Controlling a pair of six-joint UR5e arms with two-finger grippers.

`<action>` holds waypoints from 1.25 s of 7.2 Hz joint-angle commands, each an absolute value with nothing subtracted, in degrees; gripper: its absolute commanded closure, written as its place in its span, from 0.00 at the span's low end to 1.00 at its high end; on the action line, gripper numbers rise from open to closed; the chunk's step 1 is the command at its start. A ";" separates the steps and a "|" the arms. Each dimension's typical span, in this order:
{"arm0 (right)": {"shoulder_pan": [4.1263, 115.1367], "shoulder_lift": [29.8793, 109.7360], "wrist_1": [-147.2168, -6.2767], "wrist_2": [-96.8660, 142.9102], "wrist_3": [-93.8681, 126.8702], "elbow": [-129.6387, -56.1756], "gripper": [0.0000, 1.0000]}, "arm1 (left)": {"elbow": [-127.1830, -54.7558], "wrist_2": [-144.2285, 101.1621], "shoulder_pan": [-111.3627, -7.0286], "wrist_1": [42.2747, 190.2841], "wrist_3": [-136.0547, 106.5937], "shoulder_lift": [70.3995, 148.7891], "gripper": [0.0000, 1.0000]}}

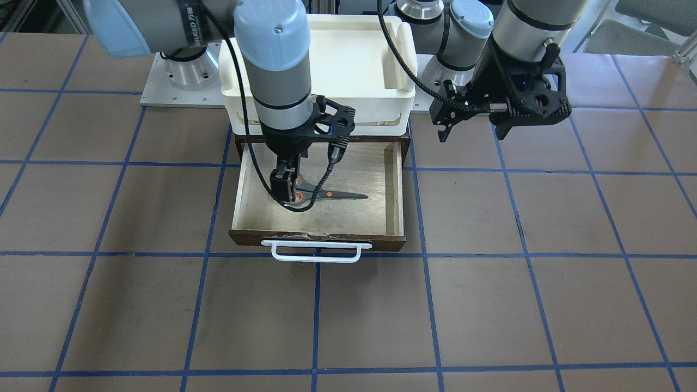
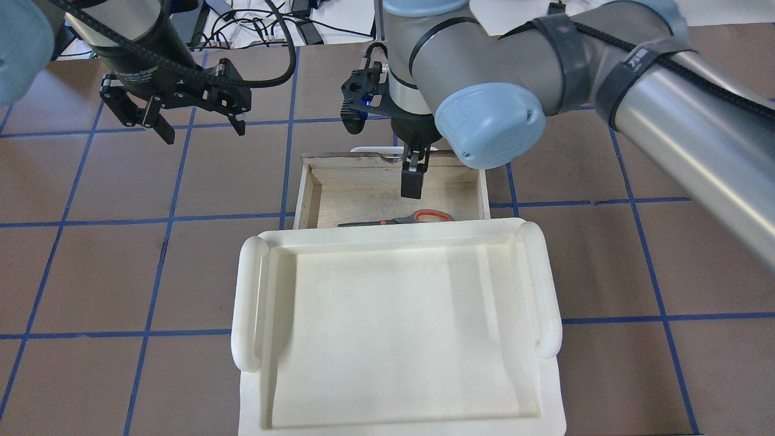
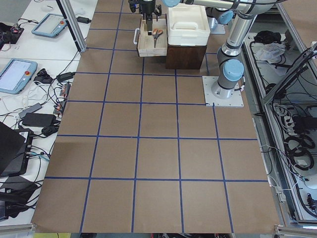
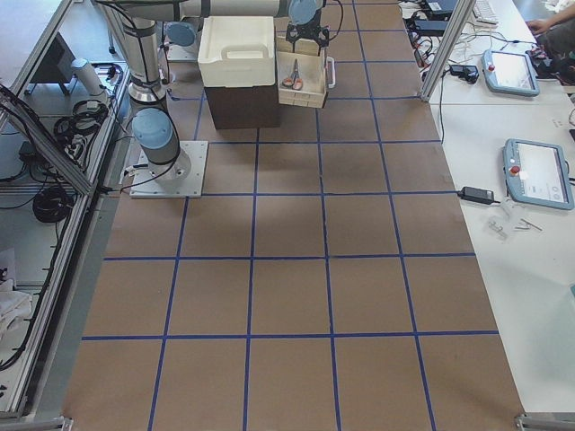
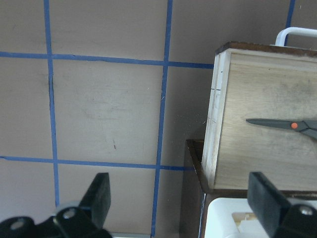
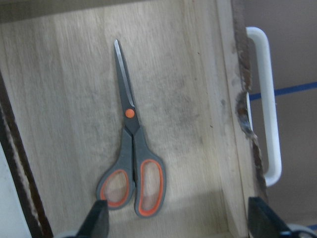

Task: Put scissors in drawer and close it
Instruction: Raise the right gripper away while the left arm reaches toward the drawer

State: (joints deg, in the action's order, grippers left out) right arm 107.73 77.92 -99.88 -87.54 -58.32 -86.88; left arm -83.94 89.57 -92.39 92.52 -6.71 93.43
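Note:
The scissors [image 1: 326, 194] lie flat on the pale floor of the open drawer [image 1: 399, 185], blades pointing toward the robot's left. They also show in the right wrist view [image 6: 131, 148] and the overhead view [image 2: 412, 219]. My right gripper [image 1: 288, 188] hangs open just above the scissors' handles, holding nothing; in the right wrist view [image 6: 181, 220] its fingers stand wide apart. My left gripper [image 2: 200, 128] is open and empty, raised over the table beside the drawer's cabinet. The drawer's white bar handle [image 1: 316, 250] faces away from the robot.
A white plastic tray [image 2: 251, 303] sits on top of the dark brown cabinet [image 3: 185, 54] that holds the drawer. The brown table carries a grid of blue tape. Monitors, tablets and cables lie past the table's far edge.

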 commanded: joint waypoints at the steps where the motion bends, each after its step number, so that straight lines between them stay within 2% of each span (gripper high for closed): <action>1: 100.22 84.60 -94.26 -83.43 -56.10 -86.57 0.00 | -83.41 91.48 -98.85 83.80 -8.60 100.07 0.00; 3: 97.30 88.14 -88.79 -84.11 -44.74 -86.83 0.00 | -82.19 90.97 -101.50 73.61 -12.47 106.75 0.00; 6: 96.95 90.08 -89.12 -87.07 -21.76 -86.84 0.00 | -71.48 90.97 -106.16 70.34 -19.56 119.67 0.00; 9: 96.50 91.31 -88.77 -92.20 -2.41 -86.84 0.00 | -70.84 91.05 -107.05 60.69 -19.78 125.76 0.00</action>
State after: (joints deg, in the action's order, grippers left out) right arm 96.61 90.39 -89.05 -91.42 -8.99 -86.80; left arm -71.16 91.01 -106.76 65.31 -19.74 123.62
